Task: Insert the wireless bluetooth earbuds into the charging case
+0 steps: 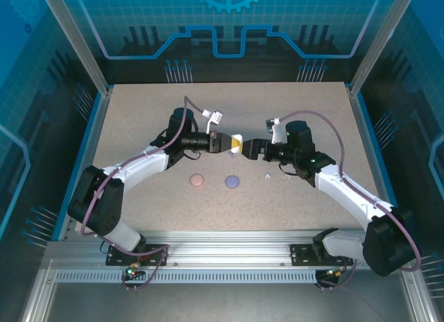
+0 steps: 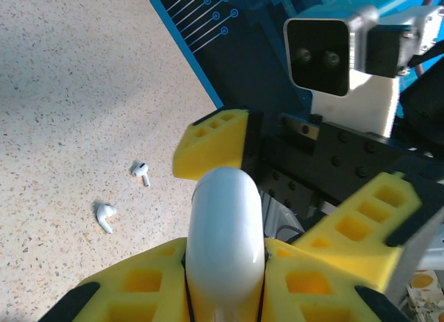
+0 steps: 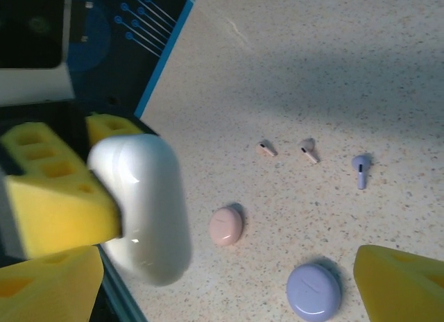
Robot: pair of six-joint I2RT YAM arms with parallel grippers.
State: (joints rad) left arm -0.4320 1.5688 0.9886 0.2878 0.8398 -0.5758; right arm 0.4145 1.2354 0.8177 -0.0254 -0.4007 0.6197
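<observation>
My left gripper (image 1: 227, 141) is shut on a white charging case (image 1: 236, 142), held up over the middle of the table. In the left wrist view the case (image 2: 225, 232) stands out between the yellow fingers (image 2: 132, 287). My right gripper (image 1: 248, 149) faces it, open, its fingers (image 2: 211, 141) on either side of the case's far end without touching it. Seen from the right wrist, the case (image 3: 142, 204) sits just above the left of the wide jaws. Two white earbuds (image 2: 141, 172) (image 2: 105, 216) lie on the table. Two pink earbuds (image 3: 266, 149) (image 3: 309, 151) and a purple one (image 3: 361, 171) lie further off.
A pink case (image 1: 197, 180) and a purple case (image 1: 232, 181) lie shut on the table in front of the grippers. The white earbuds (image 1: 267, 176) (image 1: 289, 184) lie right of them. A blue rim (image 1: 97, 121) borders the speckled table.
</observation>
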